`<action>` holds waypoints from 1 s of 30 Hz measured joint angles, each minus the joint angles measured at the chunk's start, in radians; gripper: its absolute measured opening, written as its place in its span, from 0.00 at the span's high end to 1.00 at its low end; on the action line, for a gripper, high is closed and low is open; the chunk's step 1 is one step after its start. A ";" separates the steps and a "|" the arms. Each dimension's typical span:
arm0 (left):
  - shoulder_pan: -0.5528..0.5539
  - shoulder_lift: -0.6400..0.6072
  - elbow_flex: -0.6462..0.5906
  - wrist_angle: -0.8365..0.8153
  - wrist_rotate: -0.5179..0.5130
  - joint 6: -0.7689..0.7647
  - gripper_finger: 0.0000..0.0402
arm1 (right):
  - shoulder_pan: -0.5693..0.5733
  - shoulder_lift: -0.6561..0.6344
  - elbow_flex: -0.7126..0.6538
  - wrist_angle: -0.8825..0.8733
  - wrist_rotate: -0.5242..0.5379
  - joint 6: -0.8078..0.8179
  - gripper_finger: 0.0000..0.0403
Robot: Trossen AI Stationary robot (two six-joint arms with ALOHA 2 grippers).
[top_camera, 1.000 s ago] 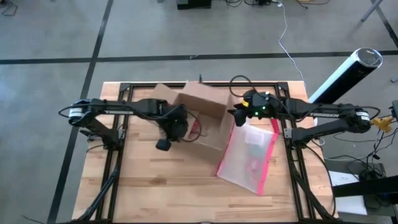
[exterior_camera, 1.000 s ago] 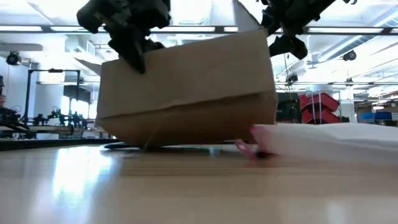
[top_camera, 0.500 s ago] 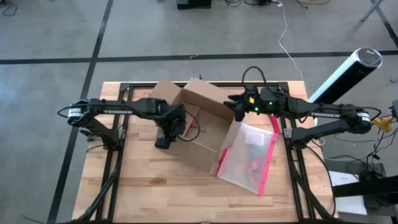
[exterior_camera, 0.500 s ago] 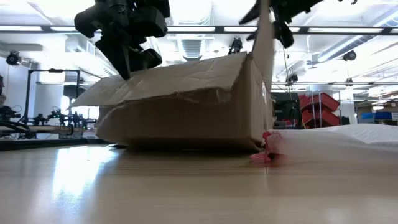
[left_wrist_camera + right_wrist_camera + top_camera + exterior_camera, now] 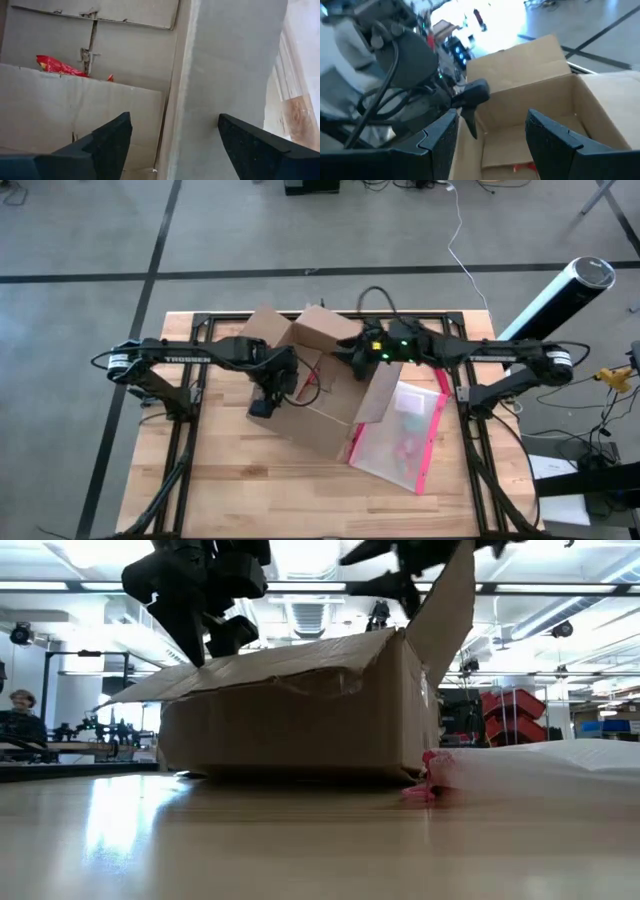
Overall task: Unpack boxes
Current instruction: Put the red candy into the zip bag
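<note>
On the table [image 5: 230, 480], the left end effector [image 5: 262, 406] is hanging with fingers spread wide over the open cardboard box's [image 5: 325, 395] front flap, while the right end effector [image 5: 345, 358] is hovering wide above its interior, beside the pink-edged pouch [image 5: 400, 435].

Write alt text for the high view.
An open brown cardboard box sits mid-table between two dark arms, the left gripper and right gripper over it. A pink-edged translucent pouch lies against its right side.

Brown cardboard box [image 5: 318, 385], flaps open, standing on the table's middle, turned at an angle, something red inside
</note>
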 joint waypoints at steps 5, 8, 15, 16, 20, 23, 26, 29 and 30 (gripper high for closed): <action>0.002 0.000 -0.007 0.002 0.000 0.000 0.31 | -0.006 0.125 0.259 -0.215 0.009 -0.156 0.49; 0.002 0.000 -0.023 0.008 0.007 0.000 0.31 | -0.015 0.193 0.397 -0.304 0.051 -0.199 0.49; 0.002 0.000 -0.069 0.016 0.022 -0.033 0.31 | -0.041 0.333 0.525 -0.285 0.191 -0.103 0.49; 0.002 0.000 -0.072 0.015 0.027 -0.036 0.31 | -0.048 0.353 0.525 -0.279 0.193 -0.091 0.49; 0.002 0.000 -0.074 0.024 0.034 -0.048 0.31 | -0.059 0.450 0.525 -0.309 0.146 -0.093 0.49; 0.002 0.000 -0.074 0.027 0.034 -0.052 0.31 | -0.056 0.514 0.524 -0.356 0.067 -0.111 0.49; 0.002 0.000 -0.074 0.026 0.034 -0.069 0.31 | -0.053 0.554 0.522 -0.408 0.017 -0.114 0.49; 0.002 0.000 -0.075 0.026 0.035 -0.084 0.31 | -0.048 0.566 0.505 -0.462 0.001 -0.119 0.49; 0.002 0.000 -0.076 0.027 0.035 -0.086 0.31 | -0.048 0.566 0.495 -0.471 -0.008 -0.124 0.49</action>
